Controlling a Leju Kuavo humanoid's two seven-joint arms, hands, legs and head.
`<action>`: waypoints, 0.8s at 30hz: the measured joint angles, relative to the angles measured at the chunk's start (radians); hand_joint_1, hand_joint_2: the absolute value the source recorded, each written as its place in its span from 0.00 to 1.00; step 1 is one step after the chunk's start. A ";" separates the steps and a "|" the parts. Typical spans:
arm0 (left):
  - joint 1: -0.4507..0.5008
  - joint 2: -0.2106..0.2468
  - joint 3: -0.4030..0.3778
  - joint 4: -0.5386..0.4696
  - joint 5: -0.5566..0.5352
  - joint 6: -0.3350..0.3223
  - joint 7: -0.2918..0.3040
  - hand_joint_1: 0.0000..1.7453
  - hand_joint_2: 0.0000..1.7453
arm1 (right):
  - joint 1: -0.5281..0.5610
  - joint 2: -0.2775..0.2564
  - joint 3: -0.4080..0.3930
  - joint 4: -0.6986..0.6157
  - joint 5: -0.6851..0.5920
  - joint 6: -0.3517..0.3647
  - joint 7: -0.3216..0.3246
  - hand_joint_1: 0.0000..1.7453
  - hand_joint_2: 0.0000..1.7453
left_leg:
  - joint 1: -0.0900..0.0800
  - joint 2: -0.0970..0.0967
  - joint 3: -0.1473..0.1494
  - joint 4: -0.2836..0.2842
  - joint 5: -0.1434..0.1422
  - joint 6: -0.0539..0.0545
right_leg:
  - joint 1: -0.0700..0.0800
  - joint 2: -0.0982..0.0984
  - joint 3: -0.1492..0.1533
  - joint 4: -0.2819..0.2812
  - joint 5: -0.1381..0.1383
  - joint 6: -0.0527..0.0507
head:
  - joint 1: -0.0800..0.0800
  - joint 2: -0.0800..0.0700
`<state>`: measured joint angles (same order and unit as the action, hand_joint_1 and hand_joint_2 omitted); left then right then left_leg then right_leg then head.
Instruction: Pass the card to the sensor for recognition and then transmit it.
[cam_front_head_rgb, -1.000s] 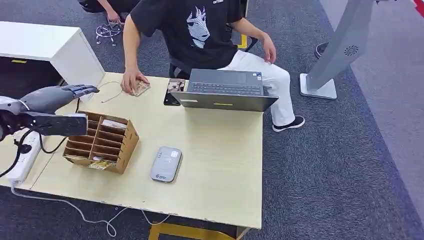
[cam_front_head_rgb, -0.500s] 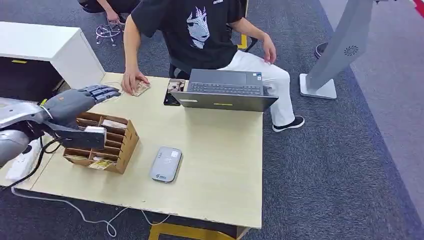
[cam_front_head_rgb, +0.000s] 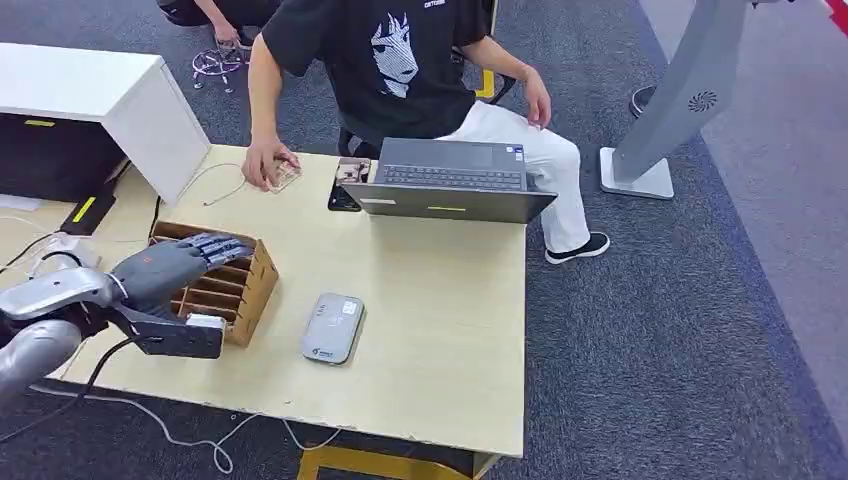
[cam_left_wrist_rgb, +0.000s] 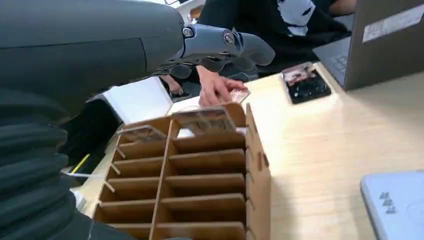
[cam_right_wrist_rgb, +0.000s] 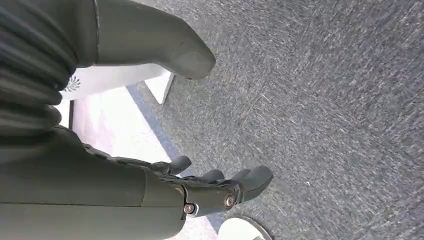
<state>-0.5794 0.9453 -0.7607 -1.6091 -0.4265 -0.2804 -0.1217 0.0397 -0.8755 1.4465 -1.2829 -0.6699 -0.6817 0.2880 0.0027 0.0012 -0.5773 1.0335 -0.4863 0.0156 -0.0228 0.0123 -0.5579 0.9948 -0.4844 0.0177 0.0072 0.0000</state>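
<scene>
Grey carpet (cam_front_head_rgb: 640, 330) surrounds a pale wooden table (cam_front_head_rgb: 430, 340), where a brown cardboard organizer with rows of slots (cam_front_head_rgb: 238, 285) stands near the left end. Several slots hold cards (cam_left_wrist_rgb: 202, 119), one clear-sleeved at the back row. Just beside the organizer lies a flat grey rounded-rectangle card sensor (cam_front_head_rgb: 333, 327). An open dark grey laptop (cam_front_head_rgb: 450, 180) and a black phone (cam_front_head_rgb: 345, 185) sit at the far edge, where a seated person in a black printed T-shirt (cam_front_head_rgb: 400, 60) rests a hand (cam_front_head_rgb: 265, 162) on a small card (cam_front_head_rgb: 283, 177). The robot's left hand (cam_front_head_rgb: 165, 270) hovers over the organizer, fingers extended and apart, holding nothing. Its right hand (cam_right_wrist_rgb: 200, 187) hangs above the carpet, fingers loosely spread, empty.
</scene>
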 joint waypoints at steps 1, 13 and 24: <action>0.009 0.006 0.006 0.000 0.001 -0.003 0.000 0.00 1.00 | 0.001 0.000 -0.003 -0.001 0.002 0.000 0.002 0.00 1.00 | 0.000 0.000 0.000 0.000 0.000 0.000 | 0.000 0.000 0.000 0.000 0.000 0.000 | 0.000 0.000; 0.042 0.082 0.065 -0.039 0.028 -0.057 0.008 0.00 1.00 | 0.016 0.000 -0.021 -0.012 0.012 0.000 0.005 0.00 1.00 | 0.000 0.000 0.000 0.000 0.000 0.000 | 0.000 0.000 0.000 0.000 0.000 0.000 | 0.000 0.000; 0.072 0.146 0.129 -0.082 0.047 -0.061 0.038 0.00 1.00 | 0.050 -0.002 -0.053 -0.017 0.021 0.000 0.006 0.00 1.00 | 0.000 -0.001 0.000 0.000 0.000 0.000 | 0.000 -0.001 0.000 0.000 0.000 0.000 | 0.000 0.000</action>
<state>-0.5071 1.0914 -0.6317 -1.6911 -0.3800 -0.3414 -0.0835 0.0900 -0.8774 1.3931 -1.3001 -0.6493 -0.6817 0.2945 0.0027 0.0005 -0.5776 1.0336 -0.4864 0.0156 -0.0227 0.0115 -0.5581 0.9947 -0.4845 0.0177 0.0076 0.0000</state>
